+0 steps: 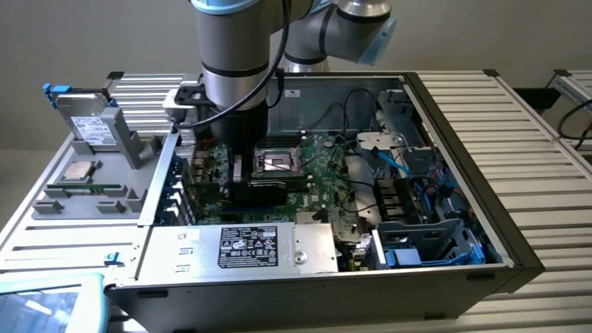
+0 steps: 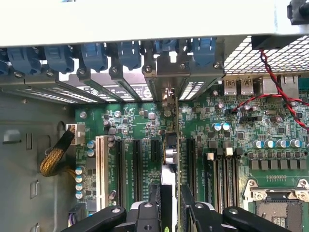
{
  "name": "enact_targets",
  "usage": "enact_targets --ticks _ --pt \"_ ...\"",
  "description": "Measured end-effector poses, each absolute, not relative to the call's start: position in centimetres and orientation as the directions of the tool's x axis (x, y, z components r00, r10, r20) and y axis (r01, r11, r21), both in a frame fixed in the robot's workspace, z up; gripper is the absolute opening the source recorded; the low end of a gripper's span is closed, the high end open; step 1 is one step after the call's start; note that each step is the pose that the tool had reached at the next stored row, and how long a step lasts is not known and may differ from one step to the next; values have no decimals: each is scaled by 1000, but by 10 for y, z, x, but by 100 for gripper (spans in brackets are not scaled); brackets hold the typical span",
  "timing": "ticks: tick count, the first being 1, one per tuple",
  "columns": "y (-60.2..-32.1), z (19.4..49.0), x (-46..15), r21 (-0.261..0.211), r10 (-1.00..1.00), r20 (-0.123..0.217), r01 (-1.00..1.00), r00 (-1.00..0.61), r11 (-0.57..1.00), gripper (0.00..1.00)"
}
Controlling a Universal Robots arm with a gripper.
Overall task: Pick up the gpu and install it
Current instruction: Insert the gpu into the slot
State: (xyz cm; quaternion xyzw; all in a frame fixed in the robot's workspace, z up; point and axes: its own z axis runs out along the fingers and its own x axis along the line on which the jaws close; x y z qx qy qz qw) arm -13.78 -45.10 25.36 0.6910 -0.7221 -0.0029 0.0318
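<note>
The tool (image 2: 170, 205) is hanging inside the open computer case (image 1: 473, 170), over the motherboard (image 2: 130, 121), and is clenching the gpu (image 2: 170, 169) by its upper edge, one finger on each face. The card is standing on edge, square to the motherboard and running along one of its expansion slots, so its contacts are lining up with the slot. Its bracket end is pointing toward the motherboard's rear edge, where the case's slot openings are sitting. Whether the card is fully seated, I cannot tell.
</note>
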Motion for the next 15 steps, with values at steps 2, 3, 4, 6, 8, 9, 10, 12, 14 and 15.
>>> enact_targets --ticks 2,3,4,6,8,9,10,12,14,15 --pt "-451 252 -138 48 -998 42 -998 -43 45 28" --pt "-451 252 -138 49 -998 42 -998 -43 45 28" --pt "-451 252 -138 49 -998 42 -998 -43 45 28" --pt "-451 252 -138 49 -998 42 -998 -43 45 28" --pt "-451 252 -138 49 -998 41 -998 -43 45 28" --pt "-451 252 -138 49 -998 41 -998 -43 45 28" --pt "-451 252 -138 49 -998 41 -998 -43 45 28" --pt "-451 252 -138 49 -998 41 -998 -43 45 28" --pt "-451 253 -138 48 -998 41 -998 -43 45 28" --pt "-451 255 -137 49 -998 40 -998 -42 44 28"
